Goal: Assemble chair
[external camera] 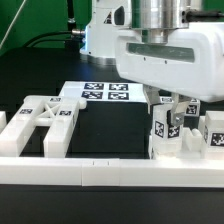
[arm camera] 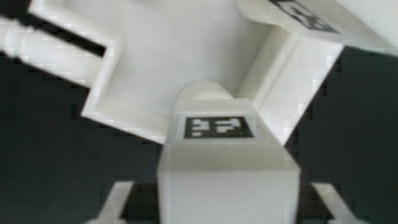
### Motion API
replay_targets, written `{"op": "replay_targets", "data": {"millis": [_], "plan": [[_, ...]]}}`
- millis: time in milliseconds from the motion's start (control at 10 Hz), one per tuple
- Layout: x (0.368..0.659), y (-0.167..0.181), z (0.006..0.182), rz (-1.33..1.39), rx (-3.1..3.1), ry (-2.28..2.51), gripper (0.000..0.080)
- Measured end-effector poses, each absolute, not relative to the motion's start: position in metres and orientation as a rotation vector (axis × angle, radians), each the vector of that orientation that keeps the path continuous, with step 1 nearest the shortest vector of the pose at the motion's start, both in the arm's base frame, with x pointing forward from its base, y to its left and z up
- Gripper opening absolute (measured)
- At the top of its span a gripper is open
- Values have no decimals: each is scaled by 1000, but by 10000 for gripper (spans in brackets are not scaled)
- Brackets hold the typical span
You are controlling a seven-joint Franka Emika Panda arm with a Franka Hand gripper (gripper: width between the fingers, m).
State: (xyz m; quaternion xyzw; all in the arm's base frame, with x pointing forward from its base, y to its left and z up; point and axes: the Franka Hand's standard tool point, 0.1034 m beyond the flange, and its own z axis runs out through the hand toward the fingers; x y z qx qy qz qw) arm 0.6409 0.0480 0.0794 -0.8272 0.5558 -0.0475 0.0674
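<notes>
My tool point(external camera: 165, 106) is clenched on a leg point(external camera: 165, 128). I see this best in the wrist view. The leg fills the space between the two fingers point(arm camera: 128, 203), with one finger on each side. The leg is a small white block. It has a black-and-white tag point(arm camera: 219, 127) on the face that looks at the wrist camera. In the exterior view the leg stands upright and low down. I cannot tell if its foot touches the bench point(external camera: 110, 135).

Just past the end of the leg, the wrist view shows a big white part point(arm camera: 160, 70) with slanted walls. It has a tag of its own at one corner. The tip of the leg is right at this part, but I cannot tell if they touch.

On the exterior view's right, just beside the held leg, stands a second block point(external camera: 190, 128) with a tag. A third block point(external camera: 213, 130) stands past it at the edge of the picture.

Well apart, on the exterior view's left, lies the frame point(external camera: 45, 120) with its crossed bars. It sits just behind the rail point(external camera: 100, 172), a long white bar that runs across the front. Farther back, the marker board point(external camera: 100, 92) lies flat on the dark bench. The white arm point(external camera: 160, 45) fills the top of the exterior view above the tool.
</notes>
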Motion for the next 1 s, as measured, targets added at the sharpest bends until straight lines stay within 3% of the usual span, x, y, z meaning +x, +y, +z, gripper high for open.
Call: {"op": "replay_targets", "data": {"millis": [400, 700, 800, 900, 1000], "plan": [[640, 51, 78, -101, -2117, 2080, 287], [640, 51, 78, -101, -2134, 2061, 312], [640, 52, 79, -91, -2191, 2011, 503], [640, 55, 80, -70, -2239, 1966, 608], [641, 56, 81, -88, -2331, 1855, 608]]}}
